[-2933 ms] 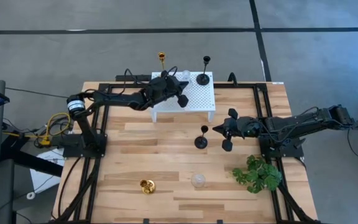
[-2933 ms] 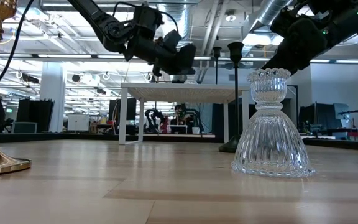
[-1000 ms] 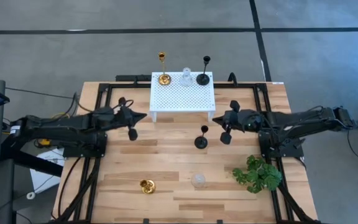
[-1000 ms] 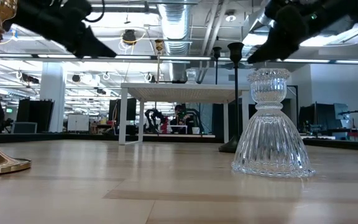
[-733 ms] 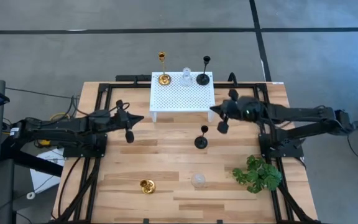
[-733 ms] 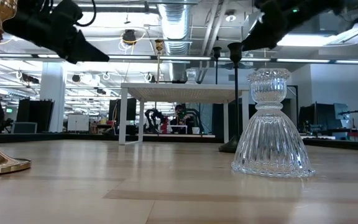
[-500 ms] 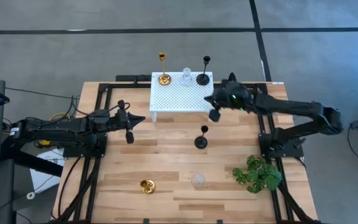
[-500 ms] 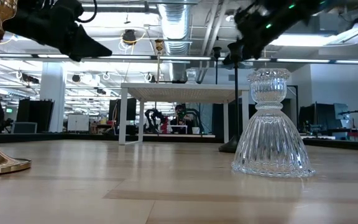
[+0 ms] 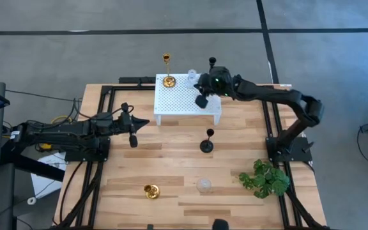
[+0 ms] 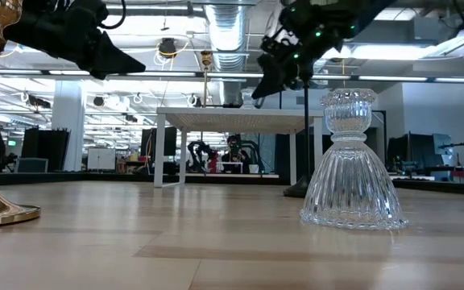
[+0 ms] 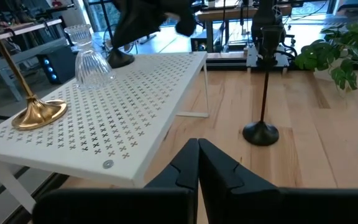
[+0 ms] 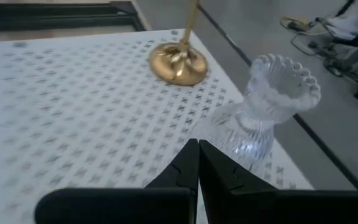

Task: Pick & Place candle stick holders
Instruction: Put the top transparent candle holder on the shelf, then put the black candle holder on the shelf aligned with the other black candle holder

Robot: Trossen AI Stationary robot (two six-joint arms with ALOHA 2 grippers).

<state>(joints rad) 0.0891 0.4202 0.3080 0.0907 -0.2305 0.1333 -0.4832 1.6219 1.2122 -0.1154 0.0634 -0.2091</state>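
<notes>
The right gripper hangs over the far right part of the white platform, its jaws pressed together and holding nothing, its arm reaching in from the table's right side. Its wrist view shows the closed fingers pointing across the perforated top toward a clear glass holder and the round base of a tall gold holder, both standing on the platform. From above, the platform's far edge carries three holders in a row: the tall gold holder at the left, the glass holder in the middle, and a tall black holder at the right, its base hidden behind the right gripper. A second black holder stands on the wooden table just in front of the platform. A tall gold holder and a second glass holder stand near the table's front edge, well apart from the platform, with a green plant to their right. The left gripper waits above the table to the left of the platform, jaws closed and empty; its wrist view looks past the shut fingers at the platform and the black holder on the table.
</notes>
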